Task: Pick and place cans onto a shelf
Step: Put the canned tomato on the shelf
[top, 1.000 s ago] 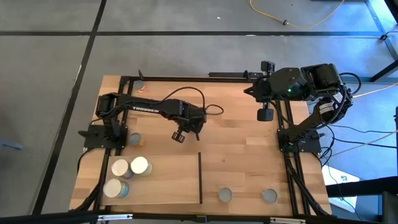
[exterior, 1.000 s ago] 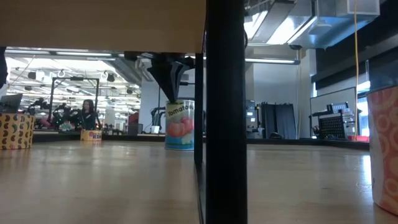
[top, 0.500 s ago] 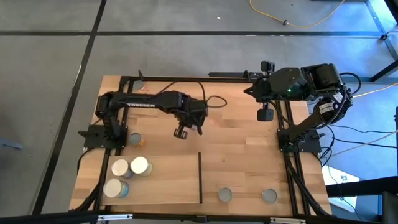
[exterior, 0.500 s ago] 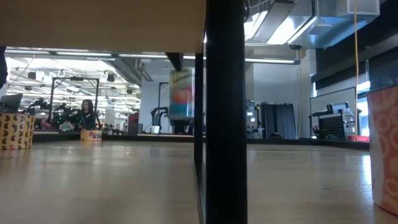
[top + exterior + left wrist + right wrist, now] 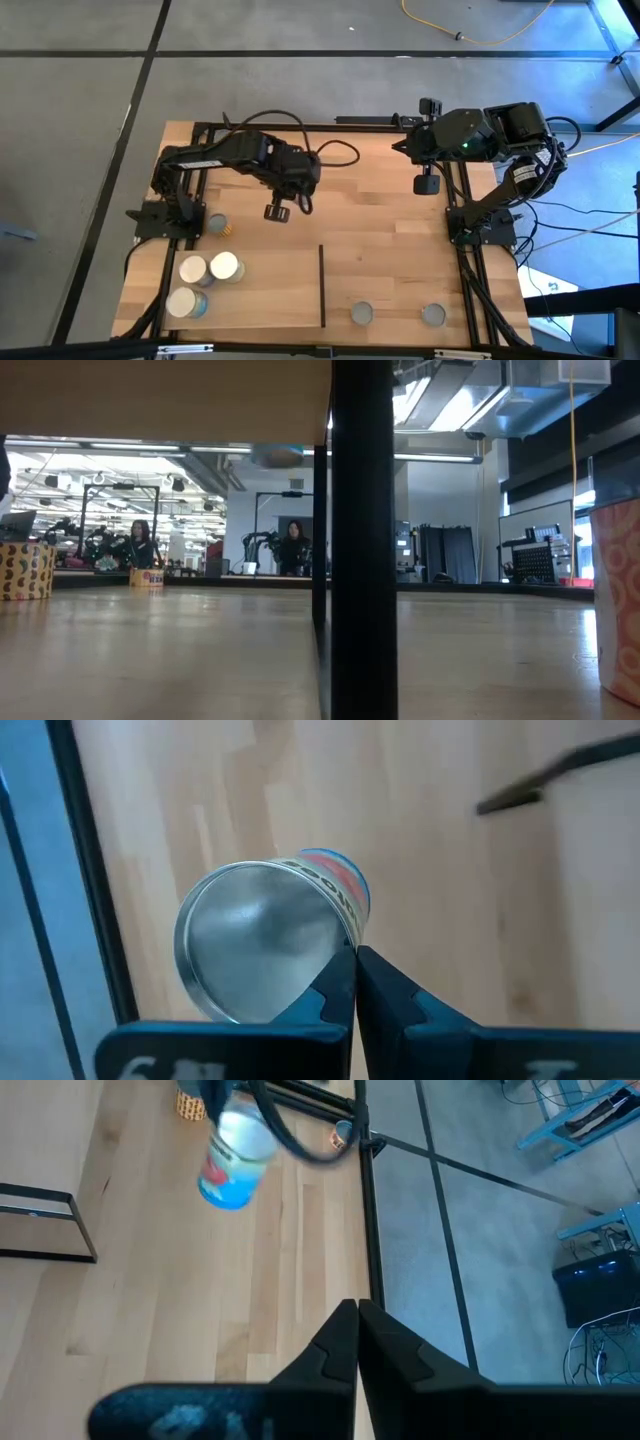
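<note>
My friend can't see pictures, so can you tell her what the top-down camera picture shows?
The left gripper holds a can up over the middle of the wooden table. More cans stand at the table's left side and three on the shelf by the near edge. The right gripper waits, shut, at the table's right side.
</note>
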Tool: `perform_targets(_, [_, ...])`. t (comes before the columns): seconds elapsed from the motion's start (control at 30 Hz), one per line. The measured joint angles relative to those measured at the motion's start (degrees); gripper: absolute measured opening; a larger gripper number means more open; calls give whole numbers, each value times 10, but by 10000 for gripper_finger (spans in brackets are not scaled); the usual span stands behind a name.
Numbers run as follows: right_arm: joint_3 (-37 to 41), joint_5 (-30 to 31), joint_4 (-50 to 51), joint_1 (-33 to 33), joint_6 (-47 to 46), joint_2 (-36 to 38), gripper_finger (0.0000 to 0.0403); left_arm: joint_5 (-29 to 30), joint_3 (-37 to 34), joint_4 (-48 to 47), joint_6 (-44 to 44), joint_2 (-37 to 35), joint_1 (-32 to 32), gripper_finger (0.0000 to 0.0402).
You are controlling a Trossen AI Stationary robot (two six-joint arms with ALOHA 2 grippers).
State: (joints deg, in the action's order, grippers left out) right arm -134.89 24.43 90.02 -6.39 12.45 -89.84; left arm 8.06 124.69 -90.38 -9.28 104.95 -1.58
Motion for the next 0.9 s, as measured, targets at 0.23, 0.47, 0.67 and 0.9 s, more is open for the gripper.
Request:
perform_targets(0.23, [0, 0, 0, 0, -2, 0, 14, -17, 65, 4, 30, -1, -55, 0])
perform_targets(0.47, [0, 0, 0, 0, -2, 0, 14, -18, 76, 3, 61, 0, -127, 0])
perform_targets(0.67, [0, 0, 0, 0, -2, 0, 14, -18, 76, 4, 68, 0, -189, 0])
perform_targets(0.9, [0, 0, 0, 0, -4, 0, 14, -24, 76, 4, 110, 0, -257, 0])
